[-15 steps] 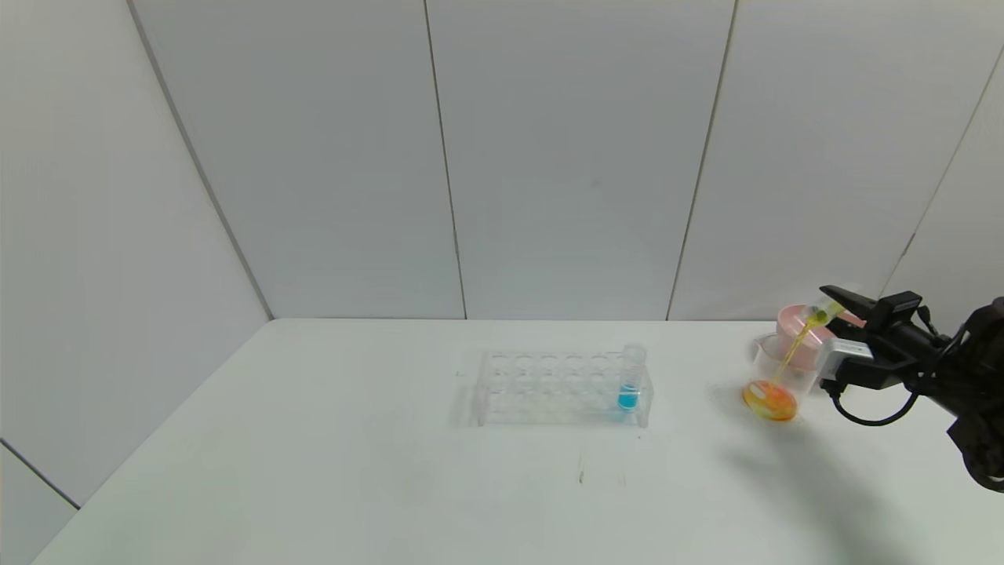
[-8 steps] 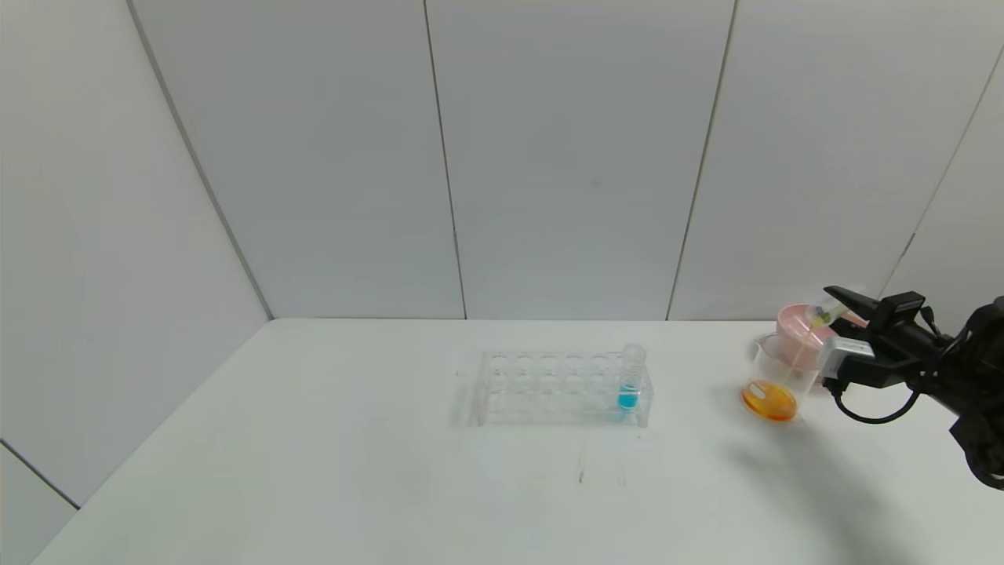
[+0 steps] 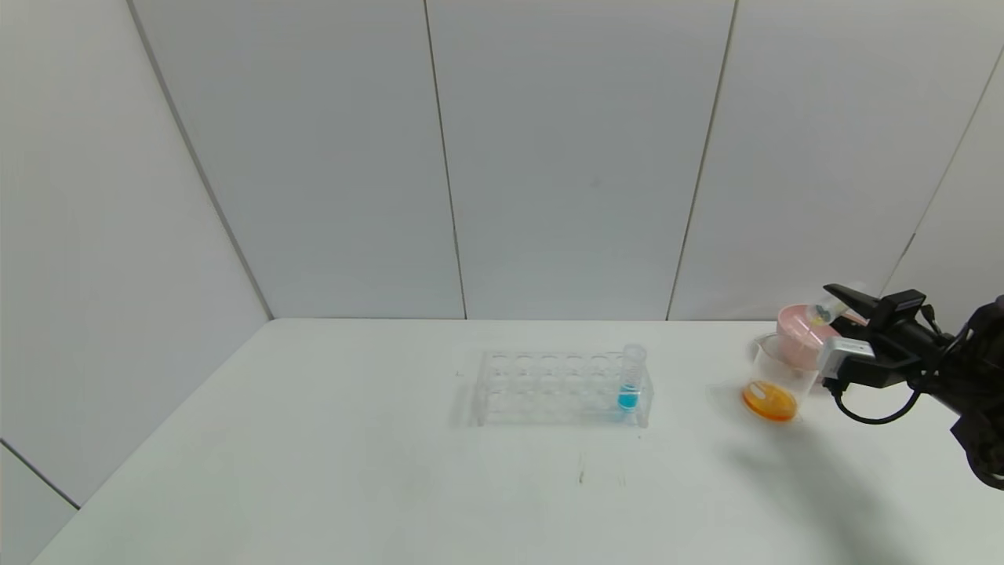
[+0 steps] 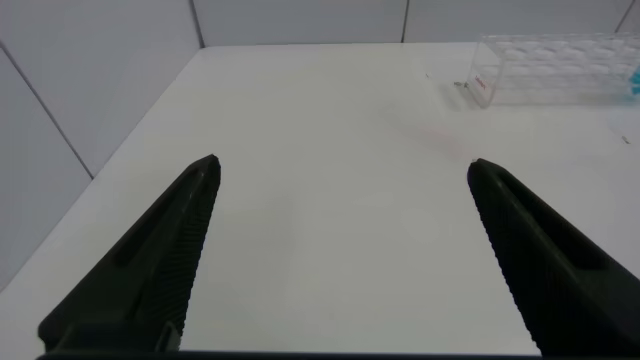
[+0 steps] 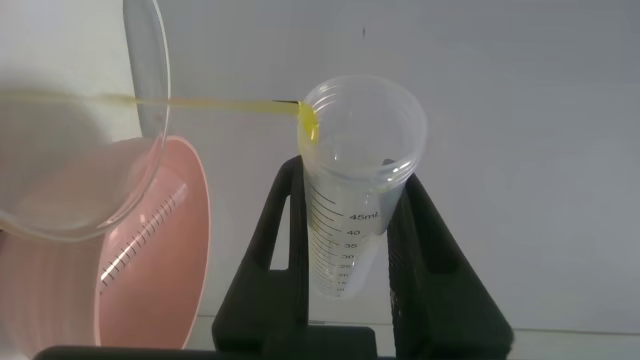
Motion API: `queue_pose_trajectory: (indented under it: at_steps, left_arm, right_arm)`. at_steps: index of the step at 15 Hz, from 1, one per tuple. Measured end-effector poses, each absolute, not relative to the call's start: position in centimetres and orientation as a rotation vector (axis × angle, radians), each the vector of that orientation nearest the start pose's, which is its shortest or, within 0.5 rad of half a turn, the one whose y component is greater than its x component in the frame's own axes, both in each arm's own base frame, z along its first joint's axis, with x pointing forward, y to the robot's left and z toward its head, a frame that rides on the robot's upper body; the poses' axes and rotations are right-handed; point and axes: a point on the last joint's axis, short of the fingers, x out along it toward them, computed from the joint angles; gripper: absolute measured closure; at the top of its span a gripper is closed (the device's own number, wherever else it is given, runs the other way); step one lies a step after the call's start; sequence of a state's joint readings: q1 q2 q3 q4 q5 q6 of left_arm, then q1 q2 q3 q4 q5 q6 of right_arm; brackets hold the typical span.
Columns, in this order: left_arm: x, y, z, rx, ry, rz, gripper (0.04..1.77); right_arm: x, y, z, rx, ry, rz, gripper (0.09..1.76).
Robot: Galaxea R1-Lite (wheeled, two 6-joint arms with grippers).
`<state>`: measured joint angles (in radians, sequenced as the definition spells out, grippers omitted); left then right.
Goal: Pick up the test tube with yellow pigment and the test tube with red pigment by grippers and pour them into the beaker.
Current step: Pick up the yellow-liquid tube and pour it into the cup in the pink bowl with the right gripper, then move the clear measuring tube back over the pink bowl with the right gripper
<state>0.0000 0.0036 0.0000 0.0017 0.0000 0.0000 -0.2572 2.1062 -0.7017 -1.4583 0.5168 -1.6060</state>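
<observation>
White counter (image 3: 392,471) fills the lower half of the head view, backed by pale grey wall panels (image 3: 565,157) with thin vertical seams.

Black right arm enters at the right edge of the head view, partly cut off by the frame. Its black two-fingered right gripper (image 3: 843,310) with a small white block sits at middle right, clamped on the slim clear graduated test tube with yellow pigment (image 3: 825,309). The tube is tipped over, mouth toward the beaker. In the right wrist view the tube (image 5: 350,215) stands between the two black fingers (image 5: 275,250), and a thin yellow thread runs from its lip to the beaker's rim (image 5: 150,100). Little yellow is left in the tube; hard to make out how much.

Small clear plastic beaker (image 3: 775,380) stands on the counter at middle right, orange liquid pooled in its bottom. Just behind it, partly hidden by beaker and gripper, is a pink bowl (image 3: 796,333).

Clear plastic tube rack (image 3: 549,388) sits at centre, well apart from the beaker, one blue-liquid tube (image 3: 630,378) upright at its right end.

Left gripper (image 4: 340,260) shows only in the left wrist view, fingers spread wide over bare counter, rack far off at upper right.

The red-pigment tube is not discernible.
</observation>
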Motion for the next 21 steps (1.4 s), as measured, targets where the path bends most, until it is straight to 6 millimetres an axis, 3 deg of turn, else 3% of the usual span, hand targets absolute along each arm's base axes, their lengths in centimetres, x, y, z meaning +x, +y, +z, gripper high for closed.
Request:
queue_pose_trajectory:
  at_steps: [12,15,21]
  left_arm:
    - [-2.3,0.0,7.5,0.000,0.005,0.000,0.05]
    - [-2.3,0.0,7.5,0.000,0.005,0.000,0.05]
    - [-2.3,0.0,7.5,0.000,0.005,0.000,0.05]
  right_arm:
    - [34.8,-8.1,10.7,-1.585,-0.216,0.132,1.34]
    - [35.4,-8.3,11.2,-1.368,-0.125,0.093,1.34]
    - [38.1,-8.6,14.5,-0.687,-0.107,-0.089,1.34]
